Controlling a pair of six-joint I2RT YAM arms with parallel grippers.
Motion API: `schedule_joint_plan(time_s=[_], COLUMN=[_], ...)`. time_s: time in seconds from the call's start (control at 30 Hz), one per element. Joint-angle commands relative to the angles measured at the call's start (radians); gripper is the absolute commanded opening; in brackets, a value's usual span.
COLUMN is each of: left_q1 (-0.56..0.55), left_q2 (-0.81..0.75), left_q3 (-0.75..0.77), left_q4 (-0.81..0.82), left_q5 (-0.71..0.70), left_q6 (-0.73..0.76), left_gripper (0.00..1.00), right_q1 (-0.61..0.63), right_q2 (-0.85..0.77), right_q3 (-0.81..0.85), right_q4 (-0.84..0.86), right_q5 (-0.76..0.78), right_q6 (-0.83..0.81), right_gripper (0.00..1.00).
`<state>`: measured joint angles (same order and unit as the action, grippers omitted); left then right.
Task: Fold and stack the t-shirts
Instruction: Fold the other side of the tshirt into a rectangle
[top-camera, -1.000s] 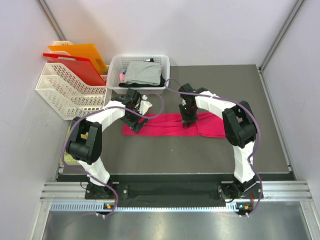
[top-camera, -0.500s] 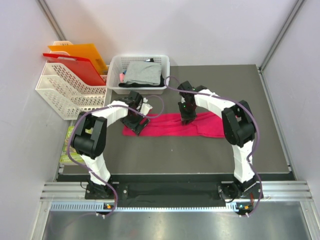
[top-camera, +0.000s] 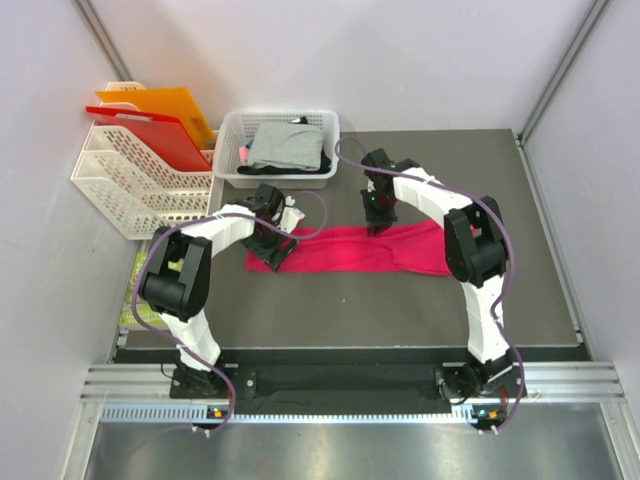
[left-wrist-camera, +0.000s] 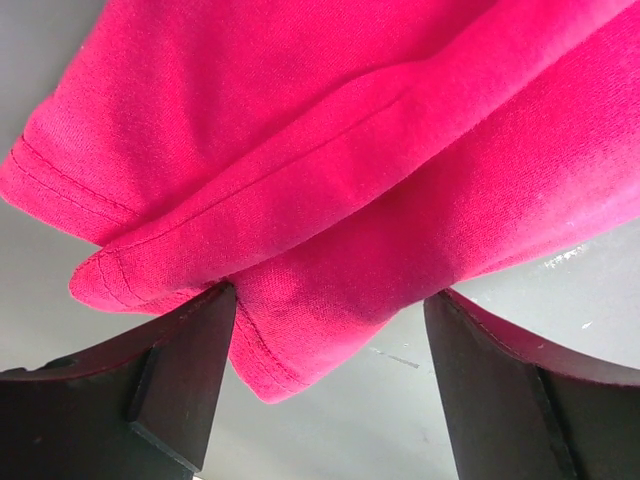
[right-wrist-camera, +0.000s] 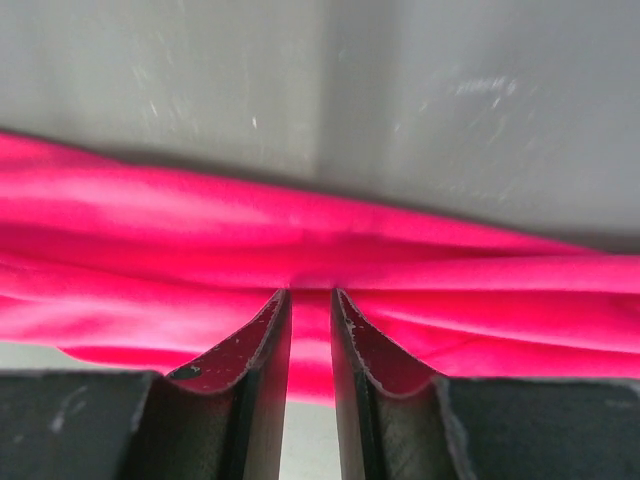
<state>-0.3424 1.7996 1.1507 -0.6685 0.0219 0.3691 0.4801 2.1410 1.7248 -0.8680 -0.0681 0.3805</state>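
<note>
The pink-red t-shirt (top-camera: 345, 250) lies as a long folded strip across the middle of the table. My left gripper (top-camera: 272, 245) is open at the strip's left end. In the left wrist view a hemmed corner of the shirt (left-wrist-camera: 330, 220) sits between the spread fingers (left-wrist-camera: 180, 380). My right gripper (top-camera: 378, 218) is at the strip's far edge. Its fingers (right-wrist-camera: 265, 340) are pinched on the shirt (right-wrist-camera: 320, 230), and wrinkles run in to the tips. The grey t-shirt (top-camera: 285, 145) lies folded in the white basket (top-camera: 280, 115), with the black one (top-camera: 322, 160) showing under it.
A white file rack (top-camera: 125, 185) stands at the far left and holds an orange folder (top-camera: 165, 105) and a red folder (top-camera: 150, 135). The basket is just beyond the left gripper. The side walls are close, and a printed sheet (top-camera: 135, 300) lies off the table's left edge.
My right gripper has moved toward the far side of the table, drawing the shirt's far edge with it. My left gripper has stayed at the strip's left end.
</note>
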Motion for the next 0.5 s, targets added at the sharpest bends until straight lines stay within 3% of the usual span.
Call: schedule_joint_plan(time_s=[0.0,0.3,0.47], left_q1=[0.000,-0.001,0.003], left_q2=[0.018,0.012,-0.002], left_q3=[-0.057,-0.054,-0.043], left_q4=[0.035,0.030,0.027], left_q5=[-0.046,-0.066,-0.068], left_q6=[0.024,0.031,0.037], left_gripper=[0.80,0.79,0.79], right_q1=[-0.018,-0.026,-0.021], right_q2=[0.030,0.050,-0.105], right_q3=[0.093,0.131,0.061], right_q4=[-0.003,-0.028,-0.020], right_q5=[0.019,0.016,-0.013], right_q6=[-0.028,-0.043,-0.028], right_gripper=[0.23,0.24,0.27])
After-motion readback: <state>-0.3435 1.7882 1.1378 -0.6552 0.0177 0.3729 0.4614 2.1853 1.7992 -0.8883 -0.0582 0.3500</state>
